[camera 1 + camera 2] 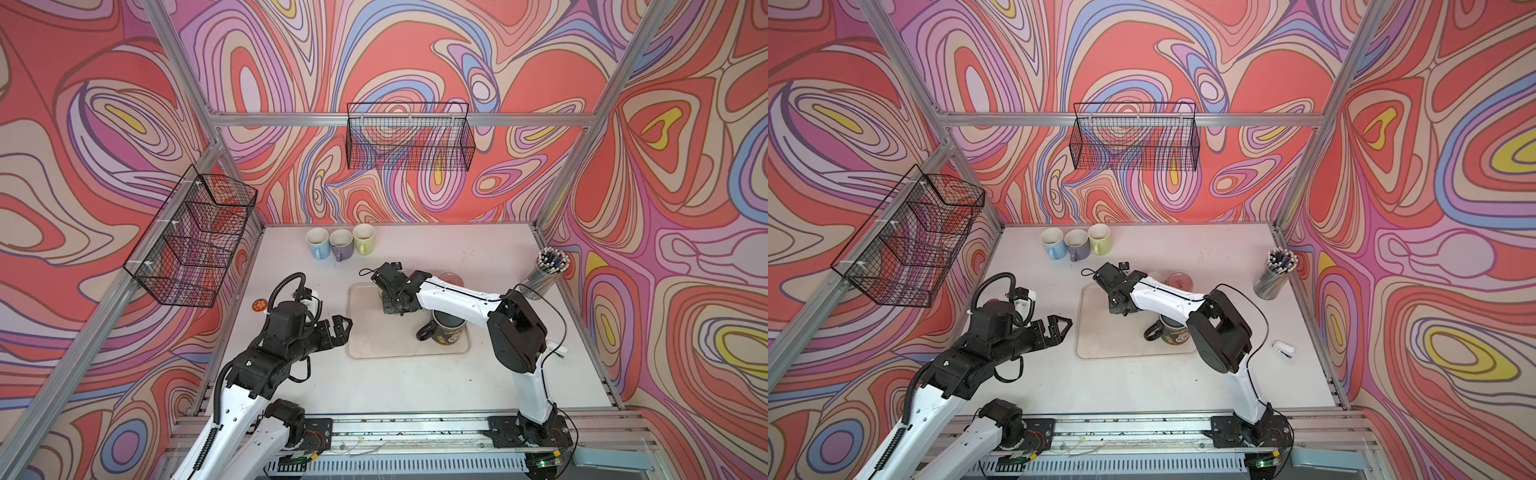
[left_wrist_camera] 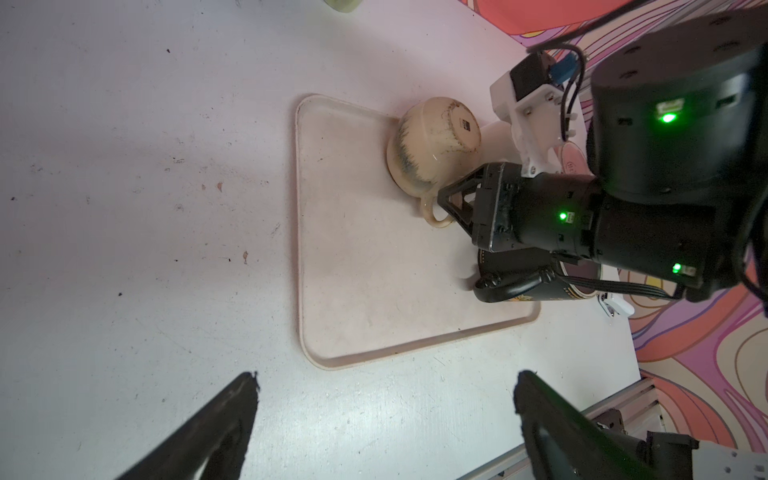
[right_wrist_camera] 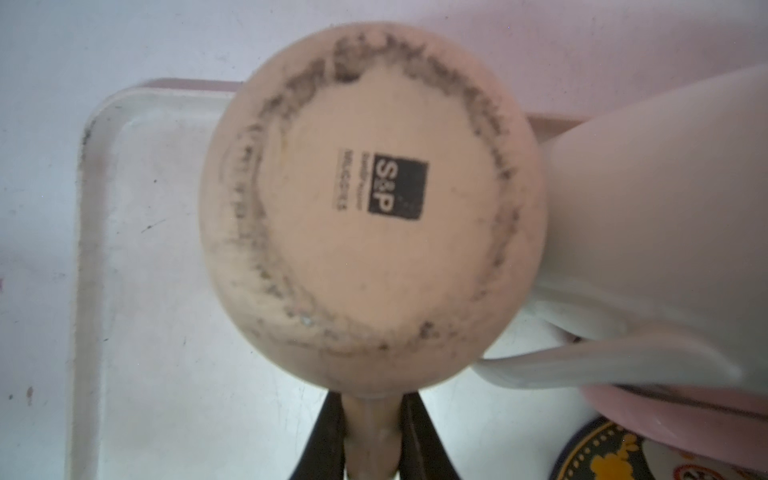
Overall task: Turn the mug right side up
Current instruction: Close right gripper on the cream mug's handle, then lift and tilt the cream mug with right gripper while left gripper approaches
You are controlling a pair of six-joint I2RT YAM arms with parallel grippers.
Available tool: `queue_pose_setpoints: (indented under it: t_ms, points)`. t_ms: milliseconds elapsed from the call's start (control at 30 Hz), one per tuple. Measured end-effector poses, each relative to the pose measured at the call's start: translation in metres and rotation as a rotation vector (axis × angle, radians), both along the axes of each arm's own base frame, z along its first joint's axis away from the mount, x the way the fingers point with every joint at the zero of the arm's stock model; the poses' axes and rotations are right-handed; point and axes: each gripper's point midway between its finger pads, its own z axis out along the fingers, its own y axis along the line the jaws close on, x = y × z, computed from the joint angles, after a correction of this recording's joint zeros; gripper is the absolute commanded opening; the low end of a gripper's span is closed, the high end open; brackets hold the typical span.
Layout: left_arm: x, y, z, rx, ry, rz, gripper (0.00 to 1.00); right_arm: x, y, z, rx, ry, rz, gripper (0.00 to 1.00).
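Note:
A beige mug point(image 2: 432, 145) with dark streaks sits upside down at the far left corner of the cream tray point(image 2: 345, 270), base with a printed label facing up point(image 3: 370, 208). My right gripper point(image 3: 372, 411) is shut on the mug's handle point(image 3: 372, 440), one black finger point(image 3: 328, 436) on each side of it. In both top views the right gripper point(image 1: 392, 307) covers most of the mug. My left gripper point(image 1: 343, 326) hovers open just left of the tray, nothing between its fingers point(image 2: 232, 415).
A black printed mug point(image 1: 446, 332) stands upright on the tray's right side under the right arm. A white mug point(image 3: 644, 208) and a pink cup point(image 1: 451, 278) sit close behind. Three pastel mugs point(image 1: 340, 245) line the back, and a pen cup point(image 1: 546, 272) stands at the right.

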Motion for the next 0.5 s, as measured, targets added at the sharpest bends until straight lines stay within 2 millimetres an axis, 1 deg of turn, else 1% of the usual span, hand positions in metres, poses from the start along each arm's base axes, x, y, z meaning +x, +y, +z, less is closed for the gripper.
queue_pose_setpoints:
  t_ms: [200, 333, 500]
  points:
    - [0.002, -0.001, -0.004, -0.013, -0.018, -0.001, 0.92, -0.008, 0.009, 0.013, 0.098, 0.002, 0.056, 0.0]
    - [-0.002, -0.004, -0.021, -0.057, -0.035, 0.001, 0.92, -0.015, 0.011, 0.019, 0.17, 0.015, 0.088, 0.0]
    - [-0.004, -0.009, -0.043, -0.118, -0.037, 0.001, 0.92, -0.023, 0.007, 0.03, 0.252, 0.022, 0.121, 0.0]
